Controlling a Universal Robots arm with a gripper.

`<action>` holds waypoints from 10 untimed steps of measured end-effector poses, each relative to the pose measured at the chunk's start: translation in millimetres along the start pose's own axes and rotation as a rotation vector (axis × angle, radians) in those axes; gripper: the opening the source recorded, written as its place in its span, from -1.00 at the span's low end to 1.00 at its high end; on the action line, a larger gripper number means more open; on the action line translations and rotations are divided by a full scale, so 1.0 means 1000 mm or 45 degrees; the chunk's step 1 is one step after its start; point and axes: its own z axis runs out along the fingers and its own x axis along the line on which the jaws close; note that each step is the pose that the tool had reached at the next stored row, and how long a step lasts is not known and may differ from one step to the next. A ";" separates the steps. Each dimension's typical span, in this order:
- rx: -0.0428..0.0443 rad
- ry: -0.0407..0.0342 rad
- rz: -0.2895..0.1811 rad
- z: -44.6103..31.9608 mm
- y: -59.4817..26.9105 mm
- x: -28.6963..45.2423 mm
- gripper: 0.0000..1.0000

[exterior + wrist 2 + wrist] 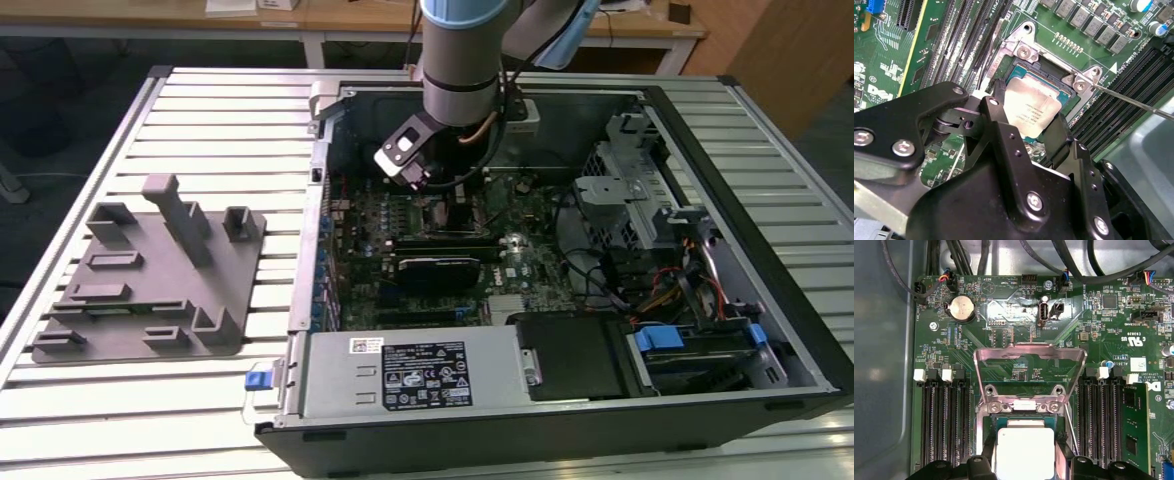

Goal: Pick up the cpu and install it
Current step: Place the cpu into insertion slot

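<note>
table (200, 110): slatted metal, carries everything
PC case (787, 330): side panel off, lies flat, interior facing up
arm (461, 60): comes down into the case, wrist over the upper-mid board
fixture (147, 280): grey block w/ posts, at the exterior view's left, well apart from the case, a green memory stick in it
motherboard (1004, 320): flat in the case bottom; RAM slots (944, 425) run on both sides of the socket
gripper (1028, 107): directly above the socket, pointing straight down at the board
fingers (1054, 135): narrowed to a small gap, one on each of 2 opposite edges of the cpu; looks like they grip it, nothing else held
load plate (1029, 352): swung open, standing up steeply from its hinge, clear of the socket mouth
socket (1051, 75): black frame, open, right under the gripper
cpu (1031, 100): silver lid up, betw the fingers, inside the socket frame
cpu vs socket: edges approx parallel to the frame, lid level, no tilt seen in both wrist views (1025, 447)
seated or not: can't tell if it rests fully on the contacts or sits just above
long axis: none, chip is square
lever (1134, 102): thin rod, unlatched, off to one side, not touching cpu or fingers
</note>
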 end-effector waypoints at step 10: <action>0.000 -0.0001 0.000 0.0006 0.0000 0.0013 0.08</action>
